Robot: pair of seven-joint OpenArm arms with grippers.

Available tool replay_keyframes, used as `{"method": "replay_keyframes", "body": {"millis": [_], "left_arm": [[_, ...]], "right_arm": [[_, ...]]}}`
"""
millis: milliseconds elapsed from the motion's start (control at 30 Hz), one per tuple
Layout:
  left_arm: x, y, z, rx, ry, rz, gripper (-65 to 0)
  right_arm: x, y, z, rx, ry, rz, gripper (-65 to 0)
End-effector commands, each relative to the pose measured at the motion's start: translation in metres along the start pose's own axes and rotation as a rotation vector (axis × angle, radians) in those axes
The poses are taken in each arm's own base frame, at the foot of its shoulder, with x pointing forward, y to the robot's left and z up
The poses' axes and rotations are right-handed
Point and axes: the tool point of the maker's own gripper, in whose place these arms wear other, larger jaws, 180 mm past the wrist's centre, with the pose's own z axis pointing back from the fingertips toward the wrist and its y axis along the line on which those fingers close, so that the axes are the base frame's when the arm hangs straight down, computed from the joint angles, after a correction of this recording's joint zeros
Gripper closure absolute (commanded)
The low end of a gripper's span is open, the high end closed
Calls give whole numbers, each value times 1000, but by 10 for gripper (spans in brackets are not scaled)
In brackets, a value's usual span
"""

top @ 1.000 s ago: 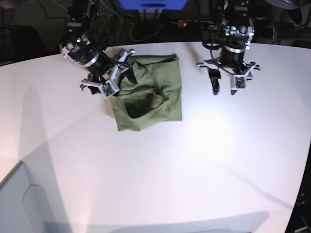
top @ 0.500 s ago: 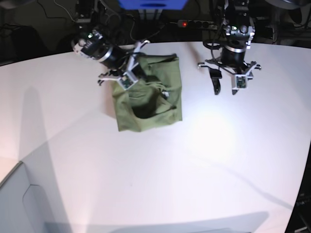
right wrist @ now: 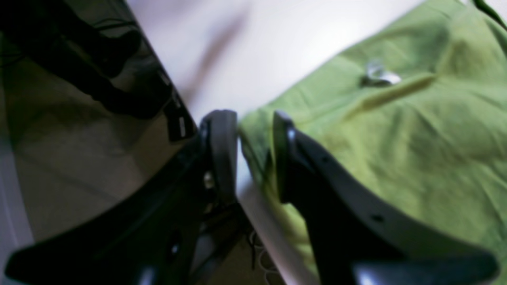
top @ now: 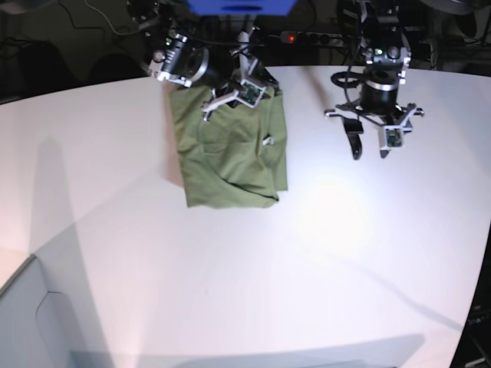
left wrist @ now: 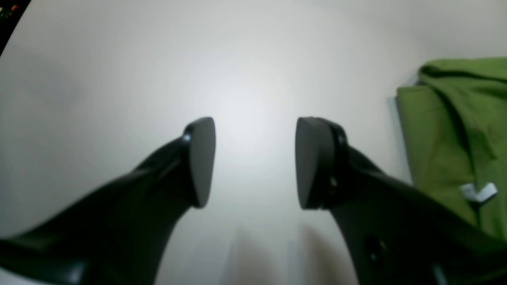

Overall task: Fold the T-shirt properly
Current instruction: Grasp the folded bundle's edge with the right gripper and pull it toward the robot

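The T-shirt [top: 230,157] is soft, thin olive cloth, lying in a rumpled, roughly rectangular fold on the far left-of-centre part of the smooth white desk [top: 253,276], its surface creased into shallow ridges and its near edge fairly straight. The right gripper [top: 244,84] sits at the shirt's far edge by the desk's rim. Its wrist view gives what the base view cannot: the dark, rounded fingers [right wrist: 222,150] are nearly together with a bunched fold of the T-shirt [right wrist: 396,134] pinched between them, right at the desk's edge, with dark floor and cables blurred beyond. A small white label [right wrist: 378,77] lies on the fabric there, and shows as a pale fleck in the base view. The left gripper [top: 373,136] hangs over bare desk, well apart from the cloth. Its own camera shows matte black, paddle-shaped fingers [left wrist: 200,162] spread wide with nothing between them, the T-shirt [left wrist: 455,138] only at the frame's right margin with the label [left wrist: 477,192] on it.
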Motion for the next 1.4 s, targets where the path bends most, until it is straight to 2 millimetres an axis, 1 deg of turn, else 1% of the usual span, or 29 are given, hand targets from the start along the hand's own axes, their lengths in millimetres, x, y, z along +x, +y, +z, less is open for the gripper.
{"method": "replay_keyframes", "body": {"millis": [0, 67, 133, 233, 300, 367, 433, 467, 533, 600, 633, 667, 700, 767, 900, 1167, 1267, 1367], "left_arm": [[11, 4, 2, 13, -42, -2, -314], [10, 6, 2, 18, -40, -2, -314], [8, 6, 2, 17, -34, -2, -314], [5, 3, 3, 8, -26, -1, -314], [3, 1, 3, 5, -21, 0, -314], [-6, 0, 7, 2, 2, 3, -314], [-17, -6, 12, -13, 33, 8, -315], [-23, -4, 16, -10, 52, 2, -315], [-36, 0, 21, -11, 89, -19, -315], [-55, 5, 23, -11, 139, -35, -315], [-59, 6, 23, -10, 152, -39, -315], [-65, 8, 23, -9, 167, -41, -315], [-69, 9, 23, -9, 179, -43, -315], [-72, 9, 23, -8, 186, -44, -315], [-70, 8, 23, -8, 181, -38, -315], [-67, 8, 21, -7, 172, -36, -315], [-66, 6, 21, -11, 171, -34, -315], [-65, 5, 20, -12, 166, -32, -315]], "right_arm": [[9, 5, 2, 20, -44, 6, -123], [7, 5, 1, 24, -38, 2, -71], [5, 4, 1, 21, -34, -1, -44], [5, 2, 3, 18, -35, 6, -45], [11, 0, 7, 4, -46, 21, -46], [16, -9, 14, -30, -59, 33, -49], [21, -16, 19, -58, -68, 36, -88], [22, -16, 20, -59, -70, 38, -127], [21, -17, 18, -56, -68, 40, -239], [15, -15, 15, -45, -58, 27, -344], [13, -15, 14, -42, -55, 20, -375], [11, -15, 13, -40, -50, 14, -389], [11, -15, 13, -38, -52, 12, -390], [12, -13, 12, -33, -54, 12, -392], [9, -11, 12, -28, -48, 7, -395], [-25, -1, -2, 22, 28, -61, -394], [-27, 6, -2, 31, 31, -75, -395], [-16, 15, -3, 51, -30, -74, -395]]}}
